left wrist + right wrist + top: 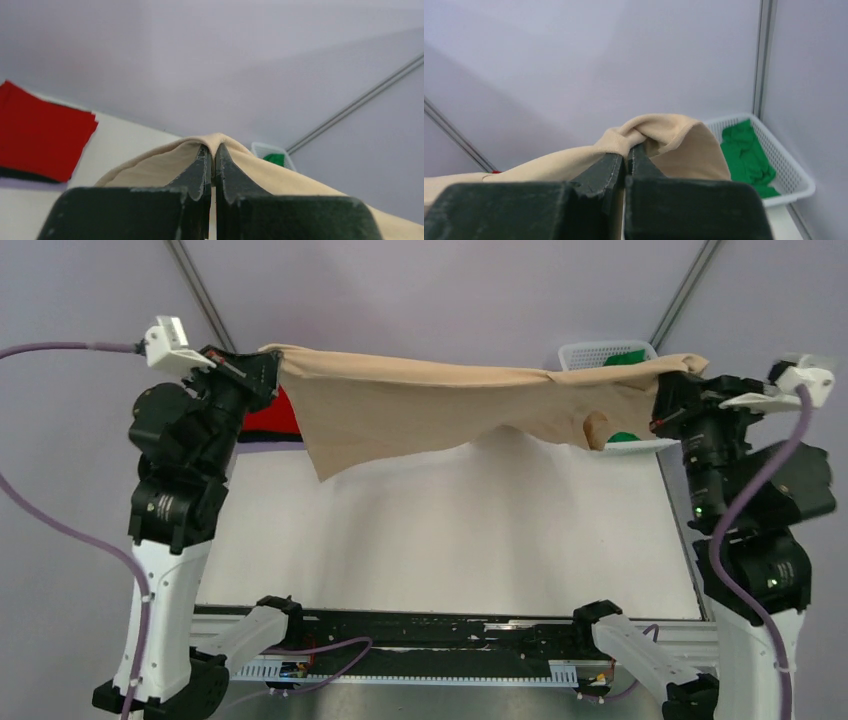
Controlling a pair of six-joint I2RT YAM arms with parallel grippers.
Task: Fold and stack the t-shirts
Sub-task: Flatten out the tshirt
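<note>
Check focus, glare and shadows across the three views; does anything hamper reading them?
Top external: evenly lit, sharp, no glare on the white table; the tan t-shirt reads clearly. Left wrist: the left gripper blurs near the lens; the red t-shirt is soft. Right wrist: the right gripper blurs likewise; the green t-shirt in the basket stays legible.

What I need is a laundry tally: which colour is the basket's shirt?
Bright green shirt, clearest in the right wrist view.

**Big curtain across the back**

The tan shirt [430,405] strung between my left hand [268,370] and right hand [668,392] walls off the far side. The desk [450,540] under and in front of it is open. Behind the curtain: red shirt [272,420] far left, basket [590,348] far right.
</note>
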